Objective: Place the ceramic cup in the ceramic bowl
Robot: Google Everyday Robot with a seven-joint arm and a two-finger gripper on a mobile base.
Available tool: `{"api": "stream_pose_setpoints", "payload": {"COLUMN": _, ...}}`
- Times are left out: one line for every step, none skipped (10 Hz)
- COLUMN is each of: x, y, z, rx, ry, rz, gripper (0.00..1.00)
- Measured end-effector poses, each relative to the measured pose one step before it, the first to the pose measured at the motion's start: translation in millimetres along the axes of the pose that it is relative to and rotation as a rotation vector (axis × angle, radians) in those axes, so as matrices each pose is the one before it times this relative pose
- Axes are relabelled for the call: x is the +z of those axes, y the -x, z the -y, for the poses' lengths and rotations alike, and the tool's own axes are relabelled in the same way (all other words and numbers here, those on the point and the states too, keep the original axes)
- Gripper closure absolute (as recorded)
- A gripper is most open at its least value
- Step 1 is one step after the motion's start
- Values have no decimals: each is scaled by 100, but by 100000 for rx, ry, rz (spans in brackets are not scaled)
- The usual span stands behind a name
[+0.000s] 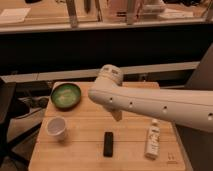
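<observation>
**Arm stretched over the table, cup well clear of the gripper**

The white arm is seen reaching in from the right edge of the camera view and is held nearly level above the middle of the wooden table, with its rounded joint raised at the far end. The gripper is only partly seen, hanging below the arm over the table's centre. Its fingers are spread wide and nothing is held between them.

One ceramic cup, one ceramic bowl, one small black block and one white bottle are counted on the table.

The ceramic cup is found upright near the table's left edge in the view, well apart from the gripper, to its left and nearer the camera. The ceramic bowl is placed behind the cup, at the far left corner, apart from it. The black block is seen just in front of the gripper, and the bottle is off to the right, under the arm
</observation>
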Motion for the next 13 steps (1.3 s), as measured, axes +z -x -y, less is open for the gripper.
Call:
{"api": "stream_pose_setpoints", "payload": {"x": -133, "y": 1307, "z": 398, "rx": -2775, "ry": -1031, "rz": 462, "gripper": 20}}
{"api": "stream_pose_setpoints", "payload": {"x": -93, "y": 1471, "z": 642, "rx": -2228, "ry": -1093, "rz": 468, "gripper": 20}}
{"api": "stream_pose_setpoints", "payload": {"x": -103, "y": 1340, "z": 566, "rx": -2813, "ry": -1278, "rz": 505, "gripper": 20}}
{"api": "stream_pose_setpoints", "payload": {"x": 16, "y": 648, "z": 176, "rx": -1854, "ry": -737, "rz": 218, "gripper": 20}}
{"api": "stream_pose_setpoints", "payload": {"x": 23, "y": 349, "z": 134, "rx": -1484, "ry": -441, "rz": 386, "gripper": 20}}
{"api": "stream_pose_setpoints", "payload": {"x": 185, "y": 152, "z": -51, "rx": -1192, "ry": -293, "rz": 743, "gripper": 20}}
{"api": "stream_pose_setpoints", "payload": {"x": 359, "y": 134, "z": -188, "rx": -1033, "ry": -282, "rz": 635, "gripper": 20}}
{"api": "stream_pose_setpoints", "payload": {"x": 453, "y": 721, "z": 48, "rx": -1679, "ry": -625, "rz": 914, "gripper": 20}}
{"api": "stream_pose_setpoints", "payload": {"x": 566, "y": 1095, "z": 170, "rx": -1372, "ry": -945, "rz": 1274, "gripper": 20}}
{"api": "stream_pose_setpoints", "payload": {"x": 343, "y": 251, "z": -124, "rx": -668, "ry": -218, "rz": 325, "gripper": 20}}
{"api": "stream_pose_setpoints", "payload": {"x": 192, "y": 259, "z": -16, "rx": -605, "ry": -451, "rz": 644, "gripper": 20}}
{"api": "stream_pose_setpoints", "payload": {"x": 42, "y": 482, "z": 218, "rx": -1877, "ry": -683, "rz": 908, "gripper": 20}}
{"api": "stream_pose_setpoints", "payload": {"x": 376, "y": 502, "z": 173, "rx": -1506, "ry": -642, "rz": 848, "gripper": 20}}
